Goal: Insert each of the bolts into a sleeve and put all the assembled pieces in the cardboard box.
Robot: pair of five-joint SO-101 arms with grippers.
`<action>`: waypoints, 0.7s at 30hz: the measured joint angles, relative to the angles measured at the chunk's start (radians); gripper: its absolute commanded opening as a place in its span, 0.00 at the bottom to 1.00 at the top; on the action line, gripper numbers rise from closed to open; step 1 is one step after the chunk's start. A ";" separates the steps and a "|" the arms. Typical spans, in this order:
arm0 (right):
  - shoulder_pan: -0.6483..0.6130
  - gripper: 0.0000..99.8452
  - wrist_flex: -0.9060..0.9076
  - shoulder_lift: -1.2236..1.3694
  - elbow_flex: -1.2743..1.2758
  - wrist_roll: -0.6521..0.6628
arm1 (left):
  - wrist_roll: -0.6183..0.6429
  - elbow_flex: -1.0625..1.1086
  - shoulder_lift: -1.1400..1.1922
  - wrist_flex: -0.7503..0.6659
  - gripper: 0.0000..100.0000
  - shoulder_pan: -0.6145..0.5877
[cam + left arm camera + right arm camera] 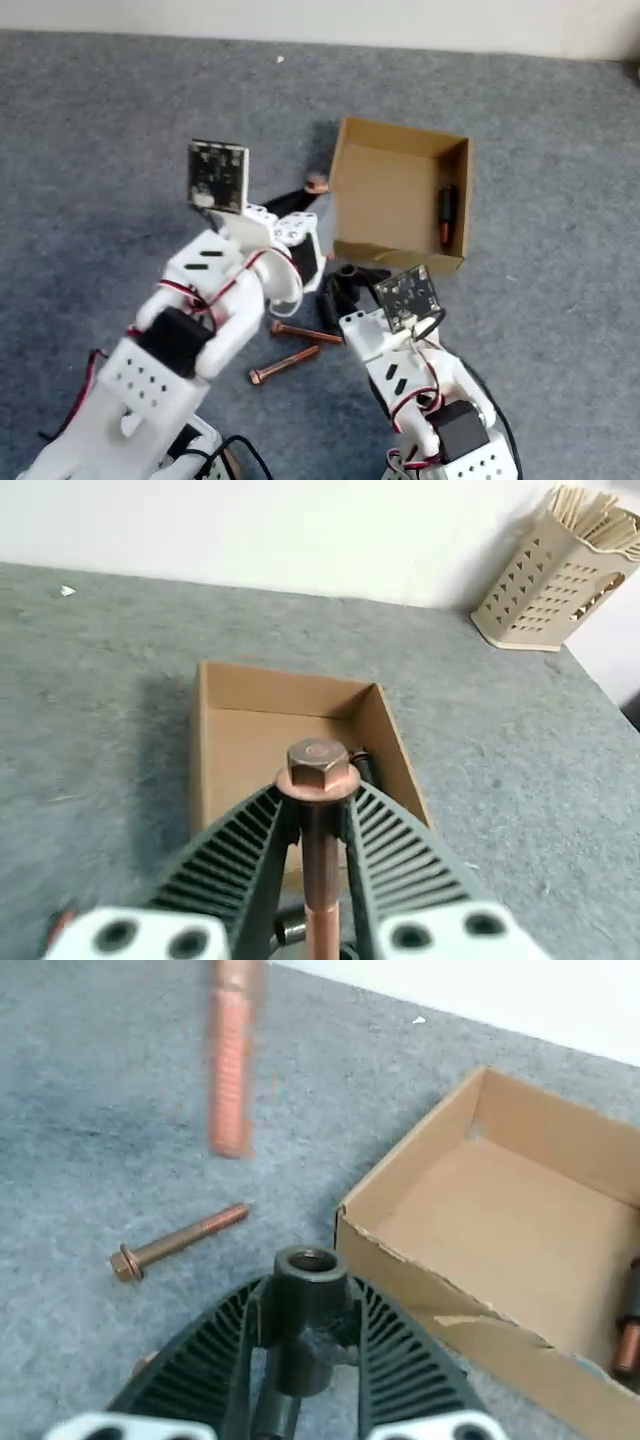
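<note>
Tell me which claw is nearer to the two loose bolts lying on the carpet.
Right. The right claw, holding a sleeve, is right beside the loose bolts; the left claw holds a bolt farther off, beside the cardboard box.

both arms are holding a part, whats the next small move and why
Probably shift the left pincer so its copper bolt hangs with the threaded end over the black sleeve held in the right pincer. The sleeve's bore is open and exposed, but the bolt's tip is apart from it and off to one side, not lined up for insertion.
</note>
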 measured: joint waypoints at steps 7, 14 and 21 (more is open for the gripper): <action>-0.002 0.01 -0.114 0.000 0.003 0.000 | 0.000 0.032 0.000 -0.081 0.01 0.002; -0.003 0.01 -0.121 0.000 0.003 0.000 | 0.000 0.032 0.000 -0.081 0.01 0.000; -0.005 0.01 -0.121 0.000 0.003 0.000 | 0.000 0.040 0.000 -0.081 0.01 0.002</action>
